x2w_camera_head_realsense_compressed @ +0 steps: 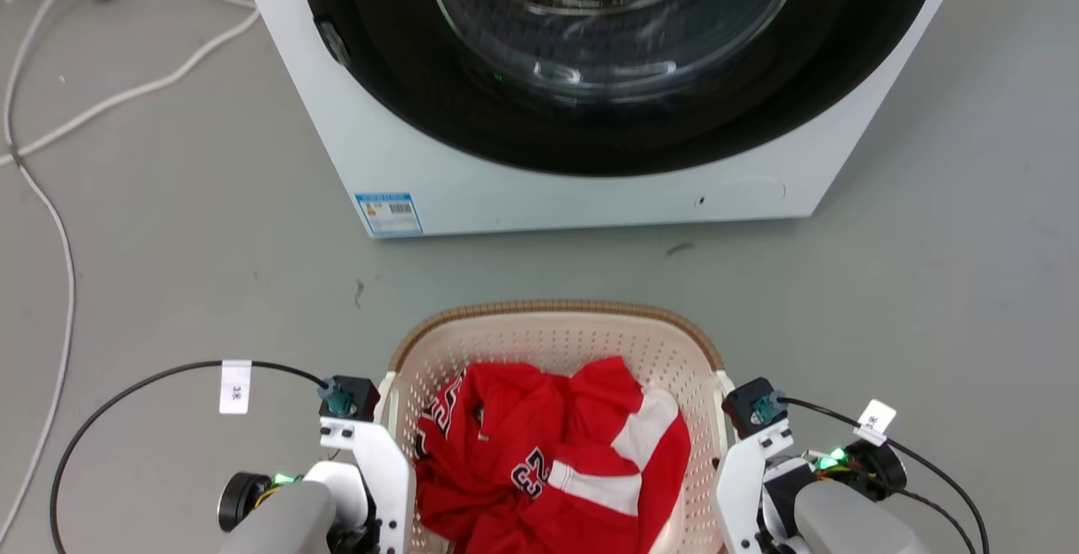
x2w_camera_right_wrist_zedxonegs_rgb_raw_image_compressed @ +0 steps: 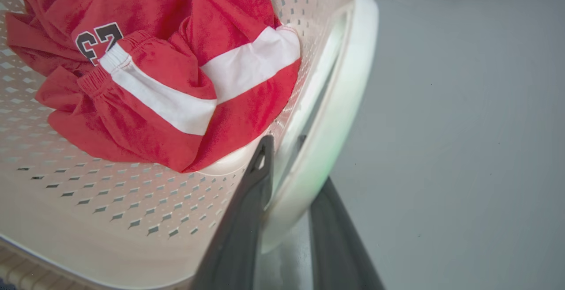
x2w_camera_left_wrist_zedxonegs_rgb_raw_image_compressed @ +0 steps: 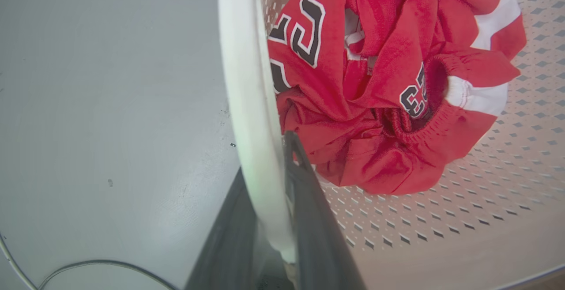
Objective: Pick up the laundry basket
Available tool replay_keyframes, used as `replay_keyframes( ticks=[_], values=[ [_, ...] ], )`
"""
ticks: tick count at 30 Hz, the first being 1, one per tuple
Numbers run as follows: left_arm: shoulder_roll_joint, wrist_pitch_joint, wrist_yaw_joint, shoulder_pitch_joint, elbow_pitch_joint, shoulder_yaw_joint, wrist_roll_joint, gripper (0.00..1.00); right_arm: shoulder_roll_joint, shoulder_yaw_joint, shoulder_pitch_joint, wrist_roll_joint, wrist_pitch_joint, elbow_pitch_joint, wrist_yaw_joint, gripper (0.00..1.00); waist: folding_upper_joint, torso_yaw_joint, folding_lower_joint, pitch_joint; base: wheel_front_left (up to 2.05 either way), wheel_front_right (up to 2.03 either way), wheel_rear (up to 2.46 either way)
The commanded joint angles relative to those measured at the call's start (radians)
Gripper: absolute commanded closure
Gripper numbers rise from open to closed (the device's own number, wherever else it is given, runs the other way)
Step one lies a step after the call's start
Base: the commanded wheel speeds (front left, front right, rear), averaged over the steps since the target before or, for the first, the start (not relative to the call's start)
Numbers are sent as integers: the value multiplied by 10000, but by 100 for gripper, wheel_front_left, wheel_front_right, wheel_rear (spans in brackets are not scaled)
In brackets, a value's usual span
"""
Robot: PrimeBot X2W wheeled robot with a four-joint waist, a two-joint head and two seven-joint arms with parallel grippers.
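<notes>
— Left?
— Gripping the white handle of the cream perforated plastic laundry basket with the left hand, just before the white washing machine.
— Rightward?
— Red clothes inside; gripping the opposite handle with the right hand.

One white front-loading washing machine with a round dark glass door, at twelve o'clock in the head view. One cream perforated plastic laundry basket with a brown woven-look rim, at six o'clock. It has two white handles: left handle, right handle. One red-and-white cloth heap; the garment count is unclear. Two dark-fingered grippers: left gripper, right gripper. Two black cables: left cable, right cable. Two white paper tags: left tag, right tag
</notes>
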Motion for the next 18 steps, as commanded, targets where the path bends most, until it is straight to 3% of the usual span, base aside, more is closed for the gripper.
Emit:
replay_keyframes(
  ticks=[1, 18],
  values=[
    [-133, 24, -117, 115, -159, -85, -51, 100, 214, 110, 109, 63, -5, -88, 132, 100, 0, 10, 2, -424, 0, 0, 0],
    [161, 1139, -118, 462, -372, -1207, -1261, 100, 196, 1488, 177, 1445, 1323, -101, 131, 100, 0, -108, 2, -1923, 0, 0, 0]
  ],
)
